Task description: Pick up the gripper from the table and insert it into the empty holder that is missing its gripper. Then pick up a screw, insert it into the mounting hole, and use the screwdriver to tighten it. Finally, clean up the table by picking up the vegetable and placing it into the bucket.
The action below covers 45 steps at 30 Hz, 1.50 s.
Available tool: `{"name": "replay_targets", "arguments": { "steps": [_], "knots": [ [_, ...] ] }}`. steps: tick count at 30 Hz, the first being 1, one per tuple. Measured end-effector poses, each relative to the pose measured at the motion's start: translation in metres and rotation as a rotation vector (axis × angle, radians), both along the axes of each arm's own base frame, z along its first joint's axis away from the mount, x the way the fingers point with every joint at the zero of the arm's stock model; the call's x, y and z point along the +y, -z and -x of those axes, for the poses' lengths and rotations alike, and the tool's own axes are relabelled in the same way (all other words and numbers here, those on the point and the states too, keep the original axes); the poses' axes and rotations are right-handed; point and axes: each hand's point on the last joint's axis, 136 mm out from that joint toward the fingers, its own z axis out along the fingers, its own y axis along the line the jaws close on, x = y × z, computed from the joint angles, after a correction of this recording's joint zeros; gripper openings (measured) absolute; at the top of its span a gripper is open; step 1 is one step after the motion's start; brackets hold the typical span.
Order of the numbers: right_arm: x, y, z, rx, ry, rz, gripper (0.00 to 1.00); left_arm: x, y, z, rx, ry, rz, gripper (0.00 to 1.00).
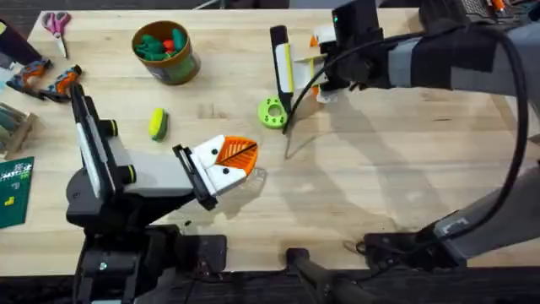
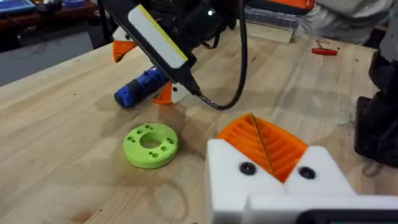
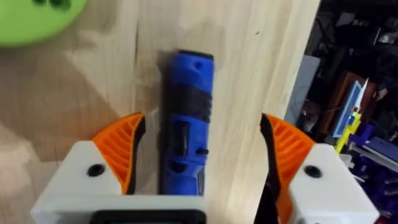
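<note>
The blue screwdriver point(image 3: 185, 140) lies on the wooden table point(image 1: 380, 160), just beyond the green ring. My right gripper point(image 3: 202, 124) is open and straddles it, one orange pad on each side without touching; from the left wrist the screwdriver point(image 2: 138, 88) shows under that arm. My left gripper point(image 1: 240, 152) hovers at the table's middle, its orange pads point(image 2: 258, 140) pressed together, and I cannot tell if anything is between them. The yellow-green vegetable point(image 1: 158, 123) lies to its left. The bucket point(image 1: 165, 52) with green and red produce stands at the back left. The loose gripper, holder and screw are out of view.
A flat green ring point(image 1: 272, 111) with holes lies between the two grippers. Pink-handled scissors point(image 1: 57, 24) and orange-handled pliers point(image 1: 52, 81) sit at the far left, and a green card point(image 1: 13, 192) lies at the left edge. A small red tool point(image 2: 324, 51) lies farther off.
</note>
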Motion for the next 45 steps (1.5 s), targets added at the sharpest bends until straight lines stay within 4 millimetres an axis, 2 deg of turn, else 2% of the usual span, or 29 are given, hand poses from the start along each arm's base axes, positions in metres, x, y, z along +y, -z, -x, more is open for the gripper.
{"name": "replay_targets", "arguments": {
  "steps": [1, 5, 9, 12, 16, 17, 22, 23, 24, 30, 34, 39, 45],
  "knots": [
    [0.003, -0.003, -0.001, -0.005, 0.001, -0.007, 0.98, 0.0, 0.0, 0.0, 0.0, 0.0, 0.0, 0.004],
    [0.011, 0.0, 0.01, 0.034, 0.014, -0.024, 0.993, 0.0, 0.0, 0.0, 0.0, 0.0, 0.0, 0.004],
    [0.008, -0.001, 0.031, 0.124, 0.094, -0.069, 0.993, 0.0, 0.0, 0.0, 0.0, 0.0, 0.0, 0.004],
    [0.002, -0.01, 0.046, 0.179, 0.201, -0.14, 0.993, 0.0, 0.0, 0.0, 0.0, 0.0, 0.0, 0.004],
    [-0.009, -0.033, 0.07, 0.241, 0.377, -0.258, 0.993, 0.0, 0.0, 0.0, 0.0, 0.0, 0.0, 0.009],
    [-0.011, -0.041, 0.076, 0.253, 0.428, -0.294, 0.993, 0.0, 0.0, 0.0, -0.002, 0.0, -0.001, 0.085],
    [-0.024, -0.072, 0.104, 0.296, 0.674, -0.486, 0.993, 0.0, 0.0, 0.0, 0.0, 0.0, 0.0, 0.842],
    [-0.026, -0.078, 0.109, 0.302, 0.726, -0.528, 0.992, 0.0, 0.0, 0.0, 0.004, 0.0, 0.002, 0.948],
    [-0.028, -0.084, 0.113, 0.307, 0.771, -0.567, 0.992, 0.0, 0.0, 0.0, 0.003, 0.0, 0.002, 0.976],
    [-0.036, -0.115, 0.138, 0.334, 0.993, -0.808, 0.993, 0.002, 0.0, -0.004, -0.025, -0.023, -0.016, 0.985],
    [-0.035, -0.127, 0.151, 0.382, 1.079, -0.93, 0.993, 0.012, 0.0, -0.017, 0.006, -0.123, -0.002, 0.985],
    [-0.033, -0.141, 0.159, 0.409, 1.146, -1.058, 0.993, 0.031, -0.001, -0.031, 0.187, -0.3, 0.069, 0.985],
    [-0.033, -0.144, 0.164, 0.433, 1.194, -1.108, 0.993, 0.053, -0.024, -0.021, 0.384, -0.486, 0.077, 0.985]
  ]
}}
